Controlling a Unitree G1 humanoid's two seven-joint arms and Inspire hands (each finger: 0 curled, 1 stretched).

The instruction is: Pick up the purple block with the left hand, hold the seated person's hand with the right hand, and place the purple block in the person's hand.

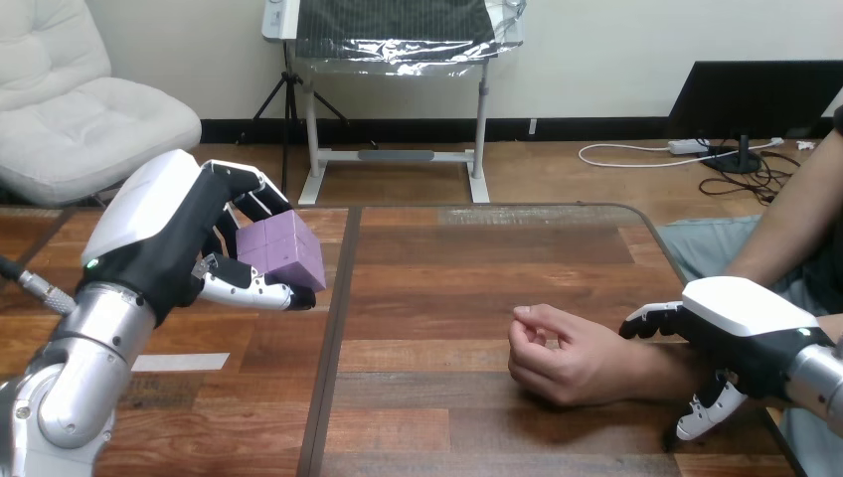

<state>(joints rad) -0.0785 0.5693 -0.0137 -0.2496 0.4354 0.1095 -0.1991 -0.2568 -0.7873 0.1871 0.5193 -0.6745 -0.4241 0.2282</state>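
The left hand (169,238) is raised above the bench (447,258), its fingers (260,184) and thumb curled round the block (283,253), which hangs clear of the wood. Further right, the person's hand (557,353) rests on the bench, loosely fisted. The right hand (746,318) is open around the wrist (651,363), fingers over its far side and thumb on the near side. Pick-up and hold look done, so closing the right hand on the wrist is the step in hand. Next, the block must travel right, over a palm that has yet to open.
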